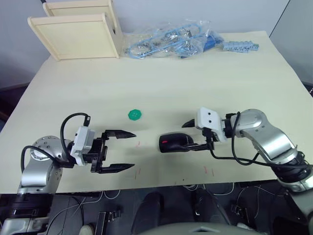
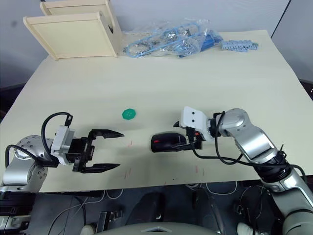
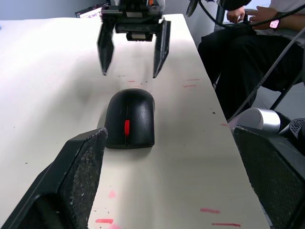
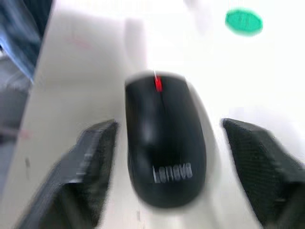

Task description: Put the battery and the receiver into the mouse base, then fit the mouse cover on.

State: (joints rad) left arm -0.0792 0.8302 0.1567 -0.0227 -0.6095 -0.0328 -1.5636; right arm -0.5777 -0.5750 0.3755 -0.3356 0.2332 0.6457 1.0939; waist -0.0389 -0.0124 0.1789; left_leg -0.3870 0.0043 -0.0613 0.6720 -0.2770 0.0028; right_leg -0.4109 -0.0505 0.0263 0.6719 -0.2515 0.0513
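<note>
Even, bright overhead illumination across the pale table [image 1: 195, 73], with soft, short shadows. A faint shadow lies beneath the left gripper [image 1: 121, 151] and another under the mouse [image 1: 175, 142] between the open fingers of the right gripper [image 1: 195, 134]. The right wrist view is motion-blurred and overexposed: the table washes to white beyond the jaws, and the green disc [image 4: 243, 21] ahead of them loses its edges. The left wrist view is sharp at the mouse ahead of the jaws; its own near fingers [image 3: 81, 176] are soft. Glossy highlights streak the mouse shell.
</note>
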